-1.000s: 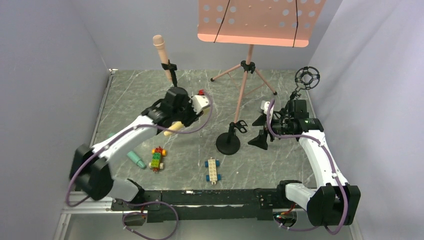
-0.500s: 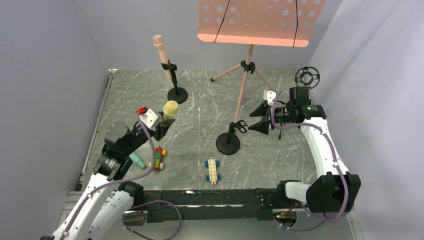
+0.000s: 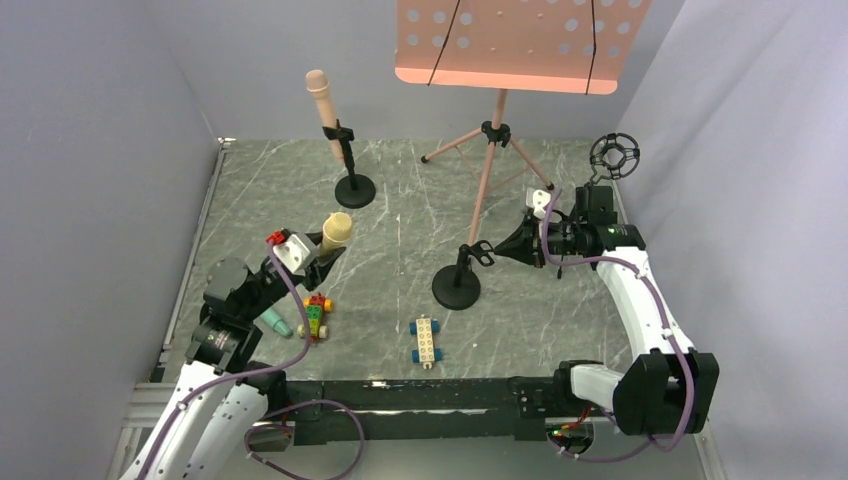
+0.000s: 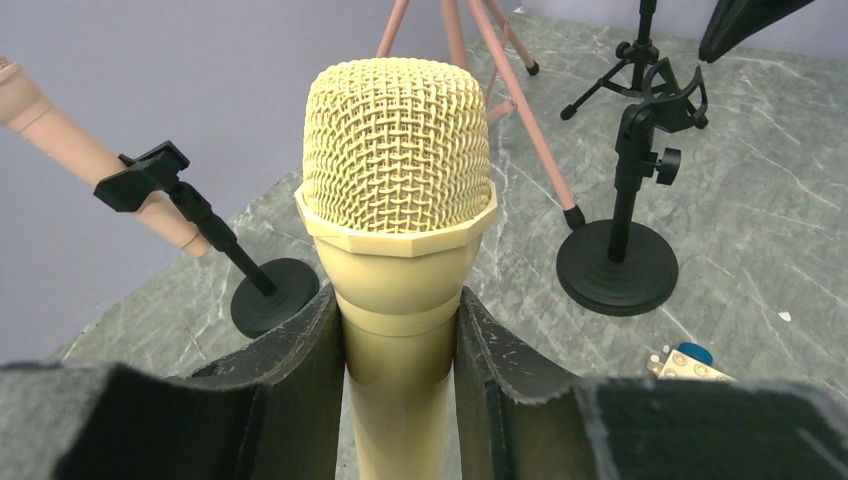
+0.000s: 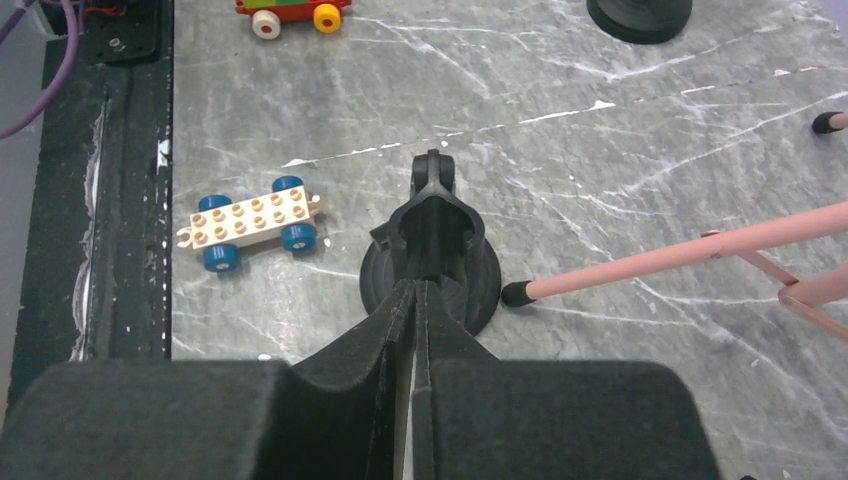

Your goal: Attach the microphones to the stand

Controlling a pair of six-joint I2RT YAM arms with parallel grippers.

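My left gripper is shut on the pale yellow microphone, which stands head-up above the table's left half. In the left wrist view its fingers clamp the yellow microphone's body just below the mesh head. A pink microphone sits clipped in the back stand. The teal microphone lies on the table, partly hidden by my left arm. The empty stand has its clip free. My right gripper is shut on nothing, its tips just to the right of that clip.
A pink music stand on a tripod rises at the back centre. Two toy brick cars lie near the front. A black ring mount stands by the right wall. Walls close in on three sides.
My left arm pulled back toward the left front and turned the yellow microphone head-up. My right gripper went from open to shut and edged toward the empty stand's clip.
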